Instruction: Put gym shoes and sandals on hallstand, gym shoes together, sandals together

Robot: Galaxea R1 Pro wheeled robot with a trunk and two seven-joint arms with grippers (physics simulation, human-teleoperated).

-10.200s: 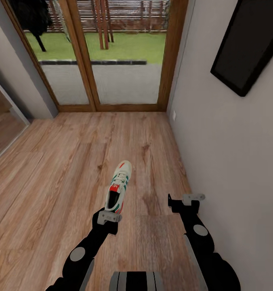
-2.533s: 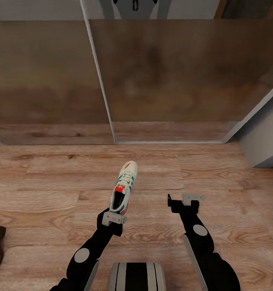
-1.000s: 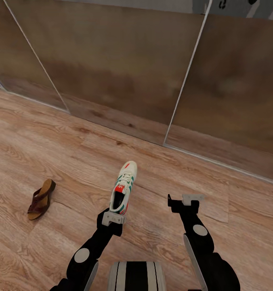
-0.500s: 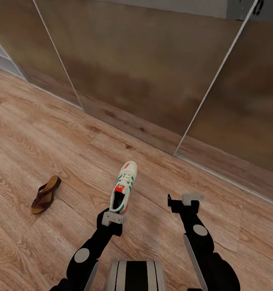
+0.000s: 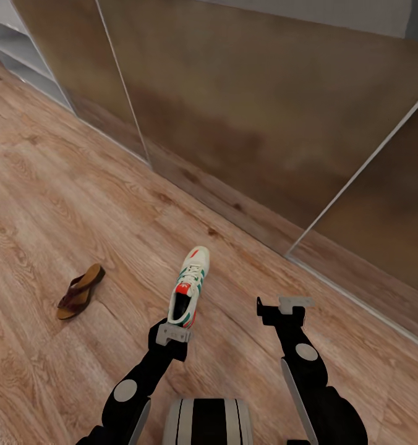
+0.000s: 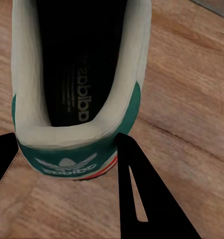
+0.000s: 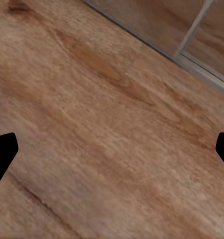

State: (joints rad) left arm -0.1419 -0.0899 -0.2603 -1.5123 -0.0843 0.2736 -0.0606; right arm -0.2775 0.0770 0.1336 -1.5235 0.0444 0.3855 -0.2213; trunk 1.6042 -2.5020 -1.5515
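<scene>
My left gripper [image 5: 172,330] is shut on the heel of a cream-white gym shoe [image 5: 188,286] with green stripes, held above the corridor floor [image 5: 79,204] with its toe pointing away from me. In the left wrist view the shoe's heel [image 6: 74,124] sits between the two dark fingers [image 6: 142,194]. A dark brown sandal [image 5: 80,291] with a tan footbed lies on the planks to the left of the held shoe. My right gripper [image 5: 282,307] is open and holds nothing; the right wrist view looks down at bare planks [image 7: 102,129]. A pale grey corner of what may be the hallstand [image 5: 17,55] shows at far upper left.
Tall brown reflective sliding panels [image 5: 264,117] with thin metal frames run diagonally across the back, close ahead of my right arm. Open plank floor stretches to the left and toward me.
The whole view has swung left as the robot turned: the panels slid right, the sandal shifted right in the picture. Both arms and the held shoe keep their pose.
</scene>
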